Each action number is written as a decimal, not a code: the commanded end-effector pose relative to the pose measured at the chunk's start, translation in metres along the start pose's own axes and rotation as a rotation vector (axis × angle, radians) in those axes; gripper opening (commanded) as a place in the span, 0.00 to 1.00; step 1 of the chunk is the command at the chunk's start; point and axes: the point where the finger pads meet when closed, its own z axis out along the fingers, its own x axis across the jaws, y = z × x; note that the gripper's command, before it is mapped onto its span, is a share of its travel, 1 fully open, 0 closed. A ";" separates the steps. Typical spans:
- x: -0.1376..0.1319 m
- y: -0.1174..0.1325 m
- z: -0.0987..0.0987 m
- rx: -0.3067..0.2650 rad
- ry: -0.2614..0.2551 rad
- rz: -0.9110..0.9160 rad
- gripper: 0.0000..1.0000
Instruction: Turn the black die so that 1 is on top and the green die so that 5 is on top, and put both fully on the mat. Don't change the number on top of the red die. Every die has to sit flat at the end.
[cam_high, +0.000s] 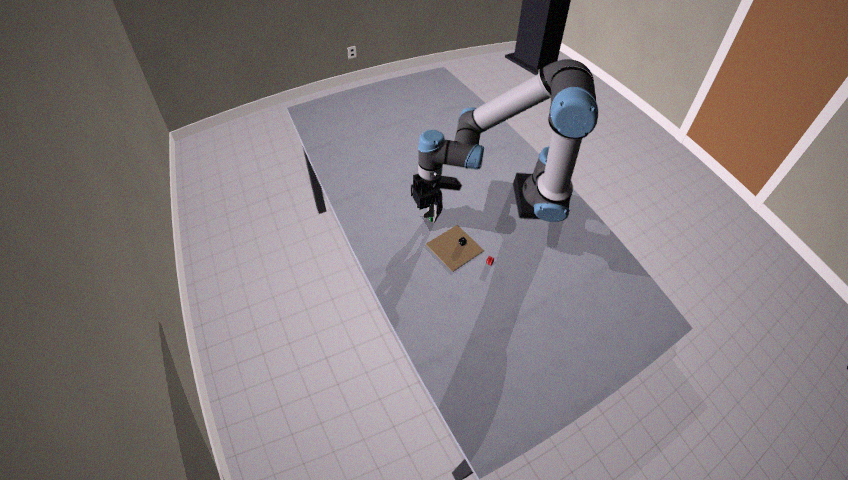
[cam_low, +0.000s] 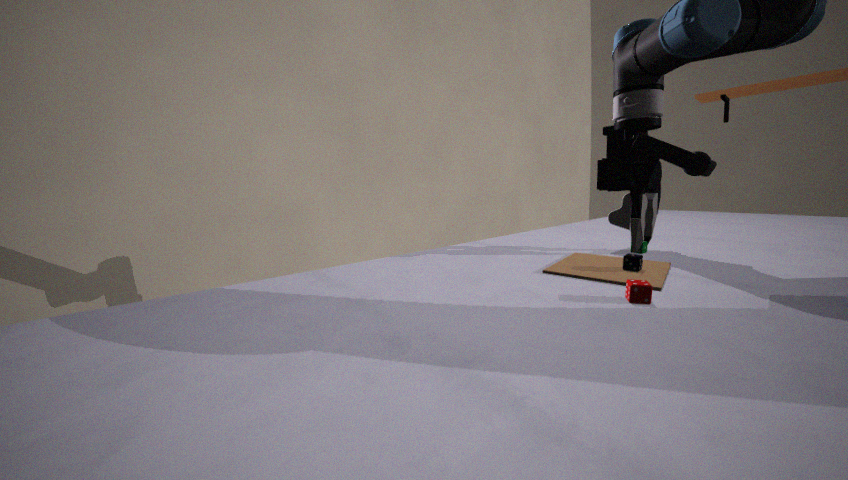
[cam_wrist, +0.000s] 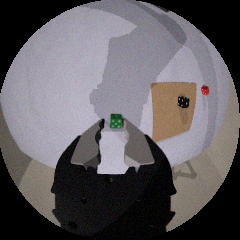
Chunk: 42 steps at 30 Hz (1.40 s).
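Observation:
The green die is off the mat, at my fingertips, with several white pips facing the wrist camera. My gripper points down, its fingers partly open, one on each side of the green die; in the exterior view a finger hides part of the die. The black die sits on the brown mat, with several pips showing. The red die lies on the table just outside the mat. I cannot read the top numbers surely.
The grey table carries the mat and the arm's base. The mat lies beside the gripper, on the right in the wrist view. The table's long edge runs on the left in the top view.

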 end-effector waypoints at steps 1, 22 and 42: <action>0.000 0.000 0.000 -0.001 -0.001 0.000 0.21; 0.000 0.000 0.000 -0.001 -0.001 0.000 0.03; 0.000 0.000 0.000 -0.001 -0.001 0.000 0.03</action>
